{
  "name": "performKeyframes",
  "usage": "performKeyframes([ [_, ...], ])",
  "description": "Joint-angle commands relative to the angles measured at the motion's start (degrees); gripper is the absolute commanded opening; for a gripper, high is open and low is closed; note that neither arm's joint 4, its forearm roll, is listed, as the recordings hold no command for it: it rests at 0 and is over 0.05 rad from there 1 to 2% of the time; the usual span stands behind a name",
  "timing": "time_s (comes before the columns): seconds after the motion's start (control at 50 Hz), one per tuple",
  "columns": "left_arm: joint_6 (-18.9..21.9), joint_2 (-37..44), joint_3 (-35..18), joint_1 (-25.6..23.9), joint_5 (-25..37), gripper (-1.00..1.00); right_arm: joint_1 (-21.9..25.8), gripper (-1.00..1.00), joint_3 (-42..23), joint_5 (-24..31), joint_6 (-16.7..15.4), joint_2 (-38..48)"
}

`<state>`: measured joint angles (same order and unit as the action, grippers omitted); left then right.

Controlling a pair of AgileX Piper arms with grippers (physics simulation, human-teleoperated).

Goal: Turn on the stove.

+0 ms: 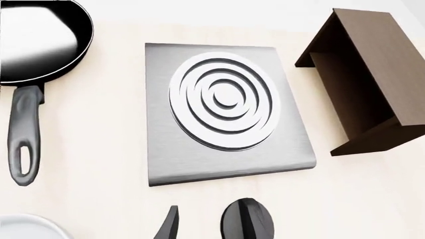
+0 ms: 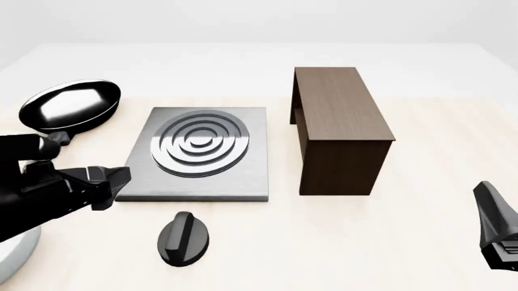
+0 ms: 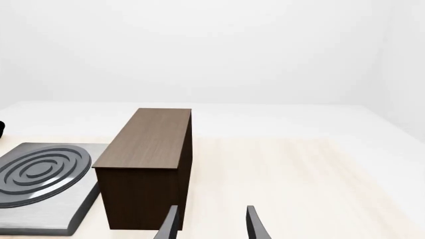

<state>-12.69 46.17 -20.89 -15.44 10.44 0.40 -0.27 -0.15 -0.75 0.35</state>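
Note:
The stove (image 2: 202, 154) is a flat brushed-grey slab with shiny concentric rings, lying left of the table's centre. It also shows in the left wrist view (image 1: 222, 112) and partly in the right wrist view (image 3: 40, 184). Its round black knob (image 2: 184, 238) with a raised ridge lies on the table just in front of the slab; it also shows in the left wrist view (image 1: 247, 219). My left gripper (image 2: 113, 185) is open and empty, left of the slab's front corner and up-left of the knob. My right gripper (image 2: 486, 200) is open and empty at the far right, its fingers apart in the right wrist view (image 3: 212, 214).
A shiny black frying pan (image 2: 71, 104) sits left of the stove, handle toward me. A tall dark brown wooden cabinet (image 2: 340, 127) stands right of the stove. A white rounded dish edge (image 2: 12, 260) lies at the front left under my left arm.

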Motion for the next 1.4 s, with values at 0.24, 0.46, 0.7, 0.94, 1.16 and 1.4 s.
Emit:
performKeyframes([
  [0.24,-3.1,7.1,8.7,-3.7,-8.6,1.00,0.0,1.00,0.0,0.0,0.0,0.0],
  [0.46,-4.0,8.0,10.1,-3.7,-9.9,1.00,0.0,1.00,0.0,0.0,0.0,0.0],
  [0.7,-5.7,12.9,11.9,-4.3,-14.8,1.00,0.0,1.00,0.0,0.0,0.0,0.0],
  [0.94,-8.1,18.2,13.7,-7.2,-19.9,1.00,0.0,1.00,0.0,0.0,0.0,0.0],
  [1.16,-10.7,22.6,14.6,-10.3,-23.8,1.00,0.0,1.00,0.0,0.0,0.0,0.0],
  [1.4,-13.1,26.7,15.3,-12.4,-27.6,1.00,0.0,1.00,0.0,0.0,0.0,0.0],
])
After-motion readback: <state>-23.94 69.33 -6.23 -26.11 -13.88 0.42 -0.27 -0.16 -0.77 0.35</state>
